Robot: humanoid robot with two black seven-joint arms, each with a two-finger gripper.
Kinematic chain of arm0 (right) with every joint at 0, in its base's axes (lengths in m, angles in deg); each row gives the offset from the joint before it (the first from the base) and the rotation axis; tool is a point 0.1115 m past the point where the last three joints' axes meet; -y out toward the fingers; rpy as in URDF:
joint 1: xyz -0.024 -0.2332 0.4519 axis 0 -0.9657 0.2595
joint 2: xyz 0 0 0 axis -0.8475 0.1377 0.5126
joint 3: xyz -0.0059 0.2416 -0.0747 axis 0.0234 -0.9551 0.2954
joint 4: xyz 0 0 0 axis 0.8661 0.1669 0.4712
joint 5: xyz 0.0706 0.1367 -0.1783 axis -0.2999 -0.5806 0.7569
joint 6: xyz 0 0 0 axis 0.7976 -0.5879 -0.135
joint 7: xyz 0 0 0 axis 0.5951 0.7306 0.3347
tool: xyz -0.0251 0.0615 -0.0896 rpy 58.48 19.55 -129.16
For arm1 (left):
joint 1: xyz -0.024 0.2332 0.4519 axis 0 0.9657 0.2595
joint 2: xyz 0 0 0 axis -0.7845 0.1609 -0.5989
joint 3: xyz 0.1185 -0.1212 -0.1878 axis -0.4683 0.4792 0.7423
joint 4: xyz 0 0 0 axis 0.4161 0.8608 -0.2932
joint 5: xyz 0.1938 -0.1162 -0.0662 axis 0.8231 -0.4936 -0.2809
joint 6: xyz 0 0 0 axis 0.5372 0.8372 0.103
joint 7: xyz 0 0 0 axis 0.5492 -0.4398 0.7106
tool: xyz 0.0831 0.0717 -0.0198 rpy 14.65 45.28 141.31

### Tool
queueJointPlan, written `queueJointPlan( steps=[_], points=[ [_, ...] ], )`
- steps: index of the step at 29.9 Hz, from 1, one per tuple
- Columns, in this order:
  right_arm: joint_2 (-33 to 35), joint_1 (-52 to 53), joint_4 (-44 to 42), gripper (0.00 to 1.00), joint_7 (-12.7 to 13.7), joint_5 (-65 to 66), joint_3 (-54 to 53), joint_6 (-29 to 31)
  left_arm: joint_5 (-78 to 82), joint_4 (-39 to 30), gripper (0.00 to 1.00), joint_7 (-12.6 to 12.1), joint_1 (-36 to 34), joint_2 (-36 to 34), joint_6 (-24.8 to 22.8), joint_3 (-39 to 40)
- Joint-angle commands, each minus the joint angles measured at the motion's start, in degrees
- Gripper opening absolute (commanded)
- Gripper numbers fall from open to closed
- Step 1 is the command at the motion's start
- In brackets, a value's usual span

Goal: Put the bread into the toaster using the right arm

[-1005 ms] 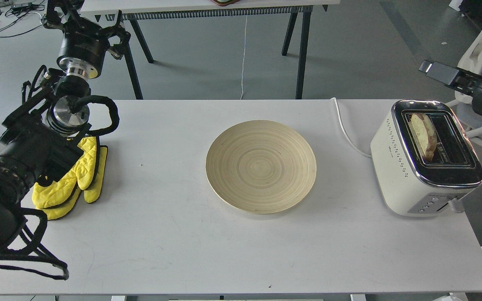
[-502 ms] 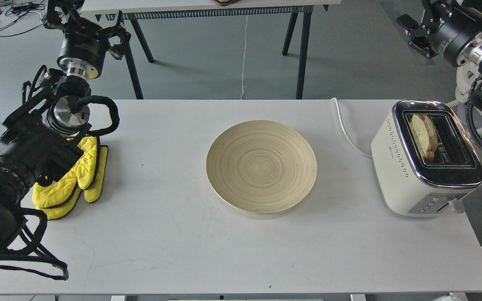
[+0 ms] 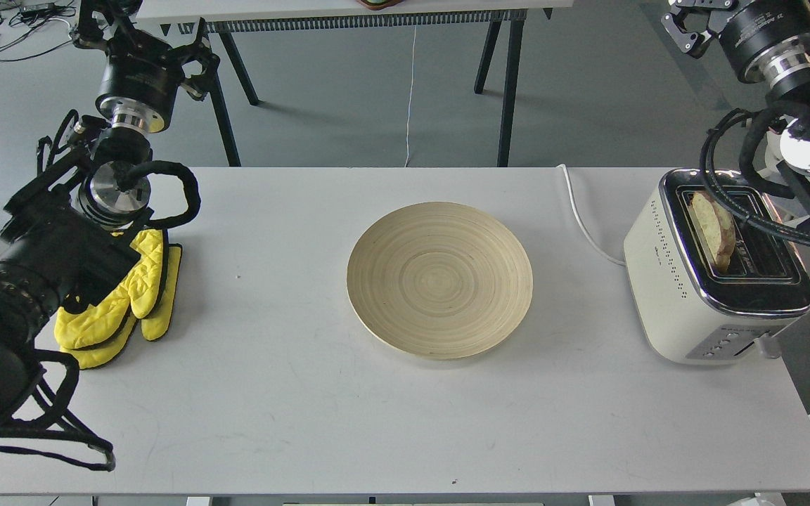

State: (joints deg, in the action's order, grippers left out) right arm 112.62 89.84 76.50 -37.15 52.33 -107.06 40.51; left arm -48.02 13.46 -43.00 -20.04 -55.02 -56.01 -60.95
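Observation:
The bread (image 3: 713,228) stands on edge in the left slot of the cream-white toaster (image 3: 683,299) at the table's right end, its crust above the chrome top. My right arm (image 3: 763,42) is folded up behind and above the toaster, clear of it. Its far end runs off the top edge, so its gripper is partly out of view. One of its black cables (image 3: 763,221) hangs over the toaster's top. My left arm (image 3: 131,84) rises at the far left. Its far end (image 3: 103,17) is dark at the top edge, and its fingers are spread open.
A shallow wooden plate (image 3: 439,211) with nothing on it sits mid-table. Yellow oven mitts (image 3: 124,295) lie at the left beside my left arm. The toaster's white cord (image 3: 581,221) runs off the back edge. Another table's legs (image 3: 507,84) stand behind, and a white chair (image 3: 809,77) at the right.
My right arm has swung from beside the toaster up and back to the top right corner, and its slim gripper is now partly out of view. The bread, toaster and left arm have not moved.

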Motion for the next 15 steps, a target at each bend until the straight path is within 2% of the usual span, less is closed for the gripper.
queueJointPlan(
  steps=[1, 6, 11, 15],
  points=[
    [-3.3, -1.6, -3.0, 1.00, 1.0, -0.4, -1.9, 0.3, 0.0, 0.0, 1.00, 0.0, 0.0, -0.1, 0.0, 0.3],
    [-7.8, -1.6, -9.7, 1.00, 1.6, -0.5, -3.3, 4.1, 0.0, 0.0, 1.00, 0.0, 0.0, 0.0, 0.0, 0.4],
    [-8.1, -1.7, -10.3, 1.00, 1.6, -1.0, -8.0, 4.5, 0.0, 0.0, 1.00, 0.1, 0.0, 0.0, 0.0, 0.3],
    [-8.2, -1.1, -10.4, 1.00, 1.2, -1.0, -7.7, 3.2, 0.0, 0.0, 1.00, 0.0, 0.0, 0.0, 0.0, 0.0]
  ],
)
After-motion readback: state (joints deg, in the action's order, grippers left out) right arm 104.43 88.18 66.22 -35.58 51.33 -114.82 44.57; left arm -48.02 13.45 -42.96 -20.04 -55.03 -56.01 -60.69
